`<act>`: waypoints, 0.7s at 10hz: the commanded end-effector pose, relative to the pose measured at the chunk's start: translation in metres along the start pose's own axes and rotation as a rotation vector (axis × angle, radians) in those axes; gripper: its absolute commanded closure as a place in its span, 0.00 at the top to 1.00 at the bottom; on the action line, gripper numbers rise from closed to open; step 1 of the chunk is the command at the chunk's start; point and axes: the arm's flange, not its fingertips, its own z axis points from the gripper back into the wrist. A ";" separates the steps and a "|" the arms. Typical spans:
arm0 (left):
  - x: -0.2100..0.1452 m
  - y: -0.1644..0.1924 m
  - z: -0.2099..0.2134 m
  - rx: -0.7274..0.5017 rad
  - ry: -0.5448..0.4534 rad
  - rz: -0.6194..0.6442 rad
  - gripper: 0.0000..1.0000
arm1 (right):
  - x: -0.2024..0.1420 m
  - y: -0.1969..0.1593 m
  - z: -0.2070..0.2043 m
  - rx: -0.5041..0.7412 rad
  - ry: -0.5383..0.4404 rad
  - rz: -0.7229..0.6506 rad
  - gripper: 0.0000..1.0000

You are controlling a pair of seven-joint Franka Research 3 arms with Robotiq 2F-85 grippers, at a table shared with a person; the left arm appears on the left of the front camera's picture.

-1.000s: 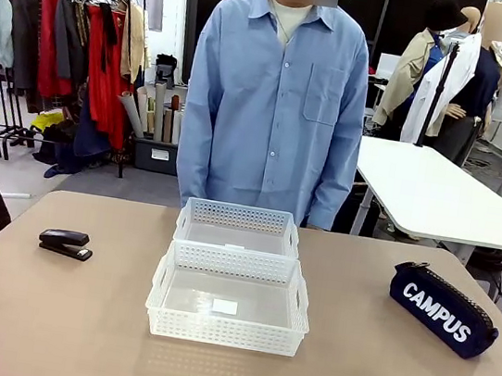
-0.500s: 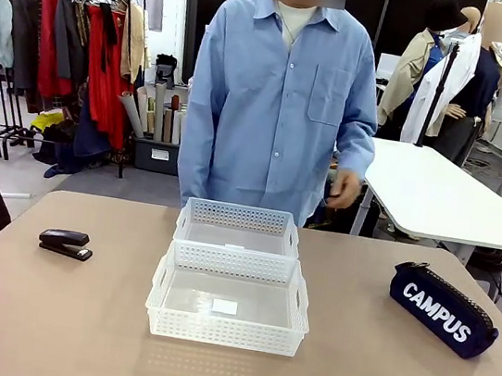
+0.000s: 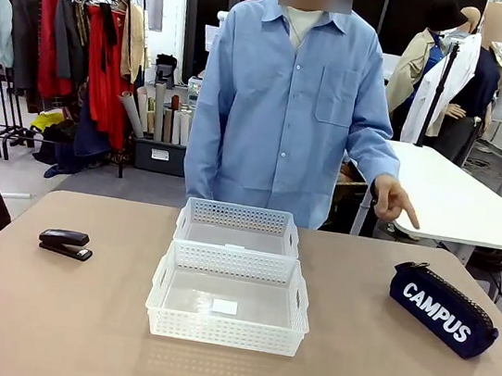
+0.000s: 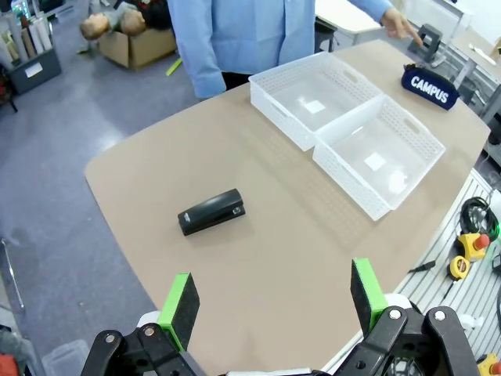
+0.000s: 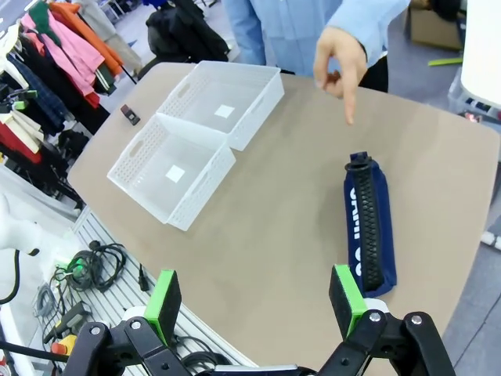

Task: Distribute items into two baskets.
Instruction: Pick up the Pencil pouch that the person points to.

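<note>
Navy CAMPUS pouch (image 5: 369, 235) lies ahead of the wide-open right pincer (image 5: 254, 301), a person's pointing hand (image 5: 338, 56) just beyond; the black stapler (image 4: 211, 211) lies ahead of the equally wide left pincer (image 4: 272, 298). Reaching now could strike that hand.

The person's hand (image 3: 393, 199) has come up from behind the far edge of the table (image 3: 44, 327). It is now stretched out above the far right side, with the index finger pointing down toward the pouch (image 3: 443, 310). The person's body has moved slightly to the right.
</note>
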 end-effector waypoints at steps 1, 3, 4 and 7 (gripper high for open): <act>-0.001 0.000 0.000 -0.008 -0.001 -0.014 1.00 | 0.003 0.002 0.001 0.016 -0.014 -0.001 1.00; -0.001 0.000 0.000 -0.008 -0.001 -0.014 1.00 | 0.003 0.002 0.001 0.016 -0.014 -0.001 1.00; -0.001 0.000 0.000 -0.008 -0.001 -0.014 1.00 | 0.003 0.002 0.001 0.016 -0.014 -0.001 1.00; -0.001 0.000 0.000 -0.008 -0.001 -0.014 1.00 | 0.003 0.002 0.001 0.016 -0.014 -0.001 1.00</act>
